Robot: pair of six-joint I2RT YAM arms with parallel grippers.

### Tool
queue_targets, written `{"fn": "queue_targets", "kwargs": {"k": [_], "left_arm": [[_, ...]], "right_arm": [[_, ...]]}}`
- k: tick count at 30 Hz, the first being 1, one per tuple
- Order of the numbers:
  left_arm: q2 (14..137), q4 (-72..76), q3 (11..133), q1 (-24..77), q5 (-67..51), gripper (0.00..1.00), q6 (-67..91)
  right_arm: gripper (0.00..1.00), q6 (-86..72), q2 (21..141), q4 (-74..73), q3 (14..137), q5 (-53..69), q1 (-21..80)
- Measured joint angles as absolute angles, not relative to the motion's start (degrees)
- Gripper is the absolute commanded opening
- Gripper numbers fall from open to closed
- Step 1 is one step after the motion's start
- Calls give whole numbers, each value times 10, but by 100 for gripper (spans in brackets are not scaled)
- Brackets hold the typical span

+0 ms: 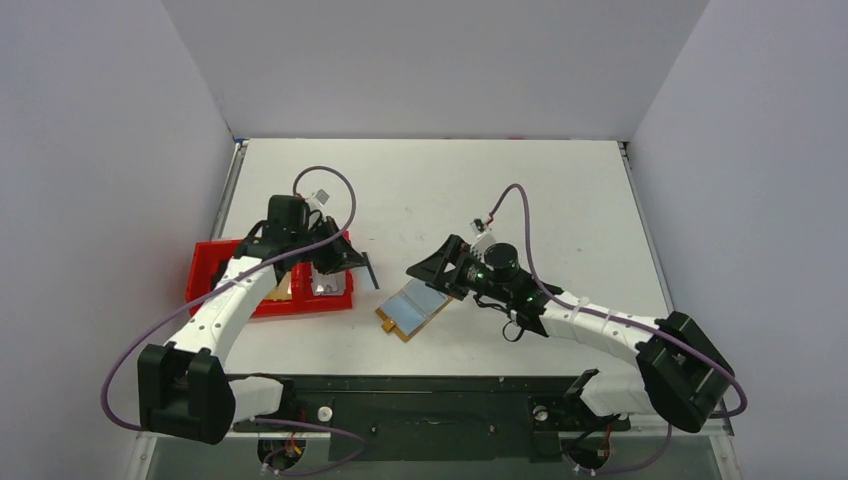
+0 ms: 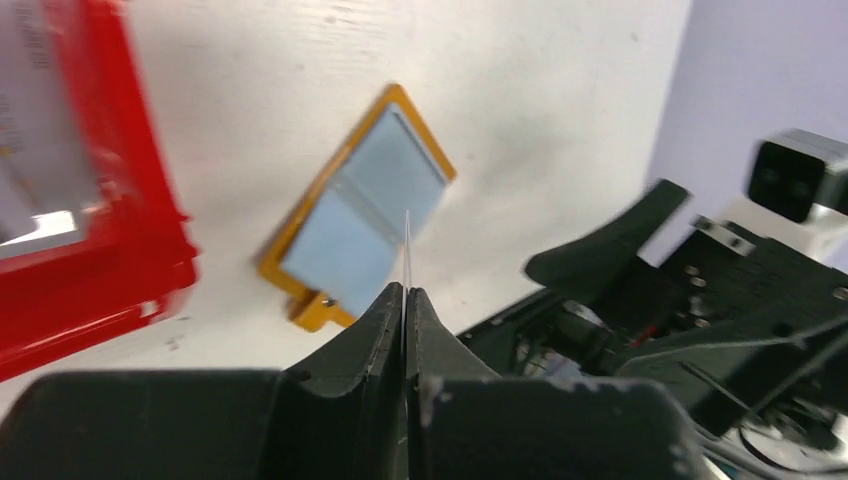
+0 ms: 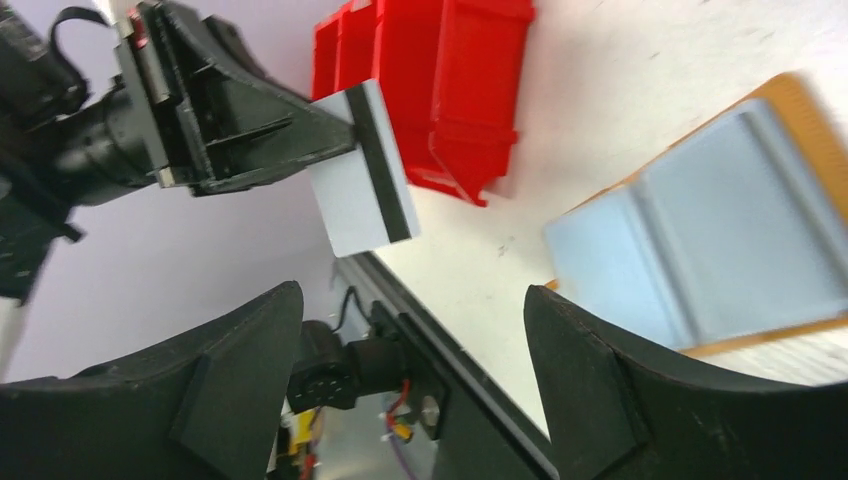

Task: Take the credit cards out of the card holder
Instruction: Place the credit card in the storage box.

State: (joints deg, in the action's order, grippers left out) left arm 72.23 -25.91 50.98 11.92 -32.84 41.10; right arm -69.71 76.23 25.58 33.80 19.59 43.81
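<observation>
Progress: my left tool (image 2: 405, 298) was clamped on one credit card (image 3: 360, 175), freed from the card holder (image 1: 408, 311) beside my wide-open, empty right tool (image 3: 410, 330); others probably sat inside.

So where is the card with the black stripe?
The card is pinched in the left gripper, held up between the red tray and the open card holder; the right wrist view shows it best.
</observation>
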Motion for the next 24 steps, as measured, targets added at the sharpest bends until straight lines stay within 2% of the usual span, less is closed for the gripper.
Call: {"fn": "queue_targets", "kwargs": {"k": [11,24], "left_arm": [[717,-472,607,107,-13,0,310],[872,-482,644,134,167,0,300]], "right_arm": [[77,-562,719,30,367,109,423],[78,-529,701,-40,367,72,424]]}}
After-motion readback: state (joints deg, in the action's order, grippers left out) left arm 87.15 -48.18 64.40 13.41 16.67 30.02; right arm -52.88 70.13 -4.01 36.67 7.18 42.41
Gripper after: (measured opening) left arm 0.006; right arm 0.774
